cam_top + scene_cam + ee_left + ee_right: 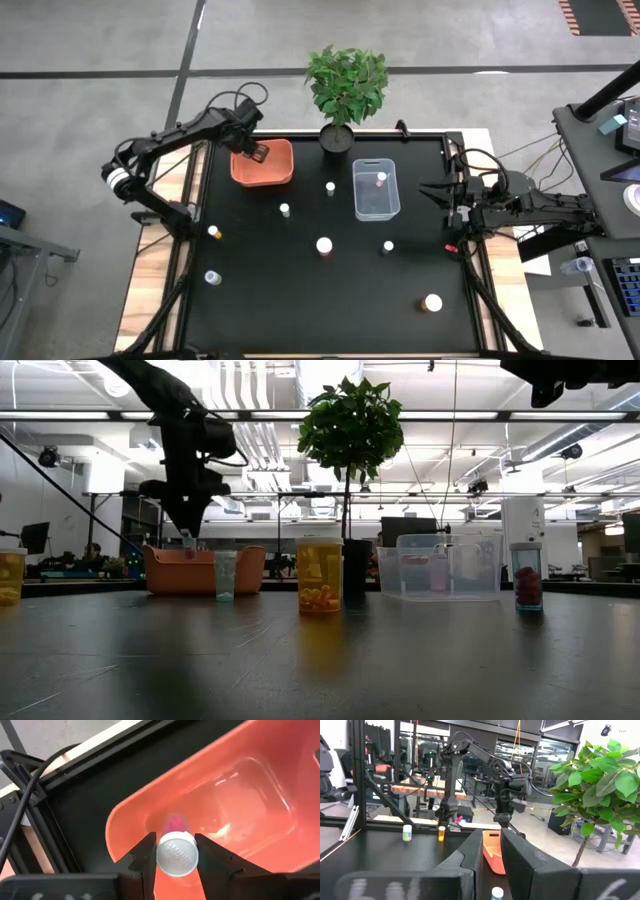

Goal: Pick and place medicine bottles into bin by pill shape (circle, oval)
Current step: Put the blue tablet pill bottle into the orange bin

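Note:
A small medicine bottle (176, 855) with a white cap and pink pills is pinched in my left gripper (175, 851). It hangs just above the far left part of the orange bin (275, 170). In the low view the left gripper (188, 532) hovers over the orange bin (205, 570). Several more bottles stand on the black mat, among them a white-capped one (324, 246), an amber one (320, 575) and one with red pills (527, 575). A clear bin (375, 205) holds one bottle (381, 178). My right gripper (428, 190) rests open at the mat's right edge.
A potted green plant (345, 90) stands at the back edge between the bins. Loose bottles sit at the left (214, 231), front left (212, 277) and front right (431, 302). Metal frame rails run along both sides of the mat.

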{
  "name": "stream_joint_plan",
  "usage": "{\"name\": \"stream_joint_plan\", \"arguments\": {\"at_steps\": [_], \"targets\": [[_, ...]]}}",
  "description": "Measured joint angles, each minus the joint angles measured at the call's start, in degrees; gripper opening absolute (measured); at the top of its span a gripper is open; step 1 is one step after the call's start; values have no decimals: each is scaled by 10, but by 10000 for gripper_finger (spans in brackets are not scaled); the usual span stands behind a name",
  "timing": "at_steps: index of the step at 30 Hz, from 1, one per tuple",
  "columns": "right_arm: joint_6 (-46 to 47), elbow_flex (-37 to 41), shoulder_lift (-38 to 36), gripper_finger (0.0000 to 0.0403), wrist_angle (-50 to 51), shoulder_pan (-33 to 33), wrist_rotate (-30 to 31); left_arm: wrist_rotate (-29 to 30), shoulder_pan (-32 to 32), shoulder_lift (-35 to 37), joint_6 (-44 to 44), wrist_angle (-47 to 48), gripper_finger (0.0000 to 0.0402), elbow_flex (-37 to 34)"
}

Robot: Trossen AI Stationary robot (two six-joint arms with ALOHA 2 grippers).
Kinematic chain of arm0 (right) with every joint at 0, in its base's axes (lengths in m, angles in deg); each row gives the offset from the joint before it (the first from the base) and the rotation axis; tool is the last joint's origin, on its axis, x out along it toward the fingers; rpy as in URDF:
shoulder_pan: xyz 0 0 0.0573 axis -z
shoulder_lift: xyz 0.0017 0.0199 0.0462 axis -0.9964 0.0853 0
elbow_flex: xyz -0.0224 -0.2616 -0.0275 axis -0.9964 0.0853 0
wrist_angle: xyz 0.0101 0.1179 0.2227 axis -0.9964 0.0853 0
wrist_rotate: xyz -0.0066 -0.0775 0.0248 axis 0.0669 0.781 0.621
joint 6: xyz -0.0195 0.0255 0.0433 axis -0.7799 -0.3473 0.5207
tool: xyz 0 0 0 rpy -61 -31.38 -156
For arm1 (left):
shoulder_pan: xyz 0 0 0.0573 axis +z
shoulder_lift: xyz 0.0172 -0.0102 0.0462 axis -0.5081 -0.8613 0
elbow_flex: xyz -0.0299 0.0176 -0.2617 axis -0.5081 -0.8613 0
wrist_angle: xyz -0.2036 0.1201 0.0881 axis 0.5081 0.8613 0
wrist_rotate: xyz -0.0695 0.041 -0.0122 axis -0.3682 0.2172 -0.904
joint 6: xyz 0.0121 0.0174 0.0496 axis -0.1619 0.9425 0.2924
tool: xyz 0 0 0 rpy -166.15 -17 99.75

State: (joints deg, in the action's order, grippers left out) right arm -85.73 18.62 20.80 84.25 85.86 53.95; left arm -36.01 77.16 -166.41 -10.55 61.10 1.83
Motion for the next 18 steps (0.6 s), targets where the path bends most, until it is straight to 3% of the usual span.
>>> {"name": "stream_joint_plan", "arguments": {"at_steps": [18], "targets": [[0,0,0,59,-1,0,0,-11,7,0,-6,-54,98,-67]]}}
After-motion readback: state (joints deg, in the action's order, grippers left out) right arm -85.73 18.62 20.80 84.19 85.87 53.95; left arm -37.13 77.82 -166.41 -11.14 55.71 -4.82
